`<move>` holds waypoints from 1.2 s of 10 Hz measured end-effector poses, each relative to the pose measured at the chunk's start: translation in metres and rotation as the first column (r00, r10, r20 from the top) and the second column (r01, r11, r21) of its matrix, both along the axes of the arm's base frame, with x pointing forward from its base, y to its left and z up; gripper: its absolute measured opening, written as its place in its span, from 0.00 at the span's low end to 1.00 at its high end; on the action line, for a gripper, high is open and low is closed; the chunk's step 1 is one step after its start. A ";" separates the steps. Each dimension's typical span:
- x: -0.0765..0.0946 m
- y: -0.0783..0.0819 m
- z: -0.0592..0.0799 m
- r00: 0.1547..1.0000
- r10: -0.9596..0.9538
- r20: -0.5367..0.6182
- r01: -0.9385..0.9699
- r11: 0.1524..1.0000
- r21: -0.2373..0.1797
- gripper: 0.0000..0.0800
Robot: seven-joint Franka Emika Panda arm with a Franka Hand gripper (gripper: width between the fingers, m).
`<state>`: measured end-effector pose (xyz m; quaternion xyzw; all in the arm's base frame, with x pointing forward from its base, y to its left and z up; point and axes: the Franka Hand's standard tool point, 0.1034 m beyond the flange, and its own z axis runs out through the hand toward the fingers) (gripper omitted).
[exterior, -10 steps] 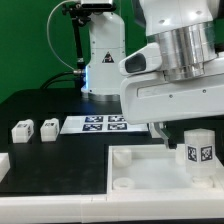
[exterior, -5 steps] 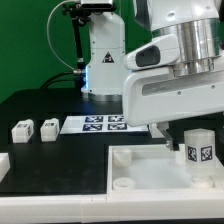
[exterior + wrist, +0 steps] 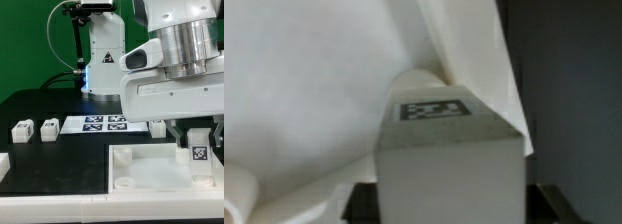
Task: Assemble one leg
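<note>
One leg (image 3: 197, 151), a small white block with a square tag on its face, stands upright at the exterior view's right on the large white tray (image 3: 135, 163). My gripper (image 3: 197, 138) has come down over it, one finger on each side. In the wrist view the leg (image 3: 441, 150) fills the gap of my gripper (image 3: 441, 205), and the dark pads (image 3: 363, 200) press against its sides. Two more legs (image 3: 21, 130) (image 3: 48, 129) lie on the black table at the exterior view's left.
The marker board (image 3: 100, 124) lies flat behind the tray. A white part (image 3: 3, 163) sits at the left edge. My own arm's base (image 3: 103, 60) and a dark stand (image 3: 62, 40) are at the back.
My gripper has closed on the leg and turned it, and its fingers now flank it. The leg stays upright in the same spot on the tray.
</note>
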<state>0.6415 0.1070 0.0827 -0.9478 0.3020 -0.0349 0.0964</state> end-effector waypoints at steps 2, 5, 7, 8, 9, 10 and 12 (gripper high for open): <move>-0.001 0.000 -0.003 0.943 -0.318 -0.101 0.321 0.947 0.014 0.37; -0.003 0.003 -0.004 0.642 -0.735 -0.220 0.755 0.655 0.016 0.37; -0.004 0.004 -0.004 0.600 -0.766 -0.232 0.790 0.613 0.017 0.37; -0.004 0.004 -0.005 0.635 -0.739 -0.225 0.761 0.648 0.021 0.37; -0.004 0.005 -0.005 0.640 -0.735 -0.225 0.757 0.653 0.021 0.64; -0.005 0.011 -0.004 0.767 -0.615 -0.185 0.629 0.777 0.029 0.64; -0.007 0.018 -0.005 0.890 -0.434 -0.143 0.442 0.896 0.032 0.80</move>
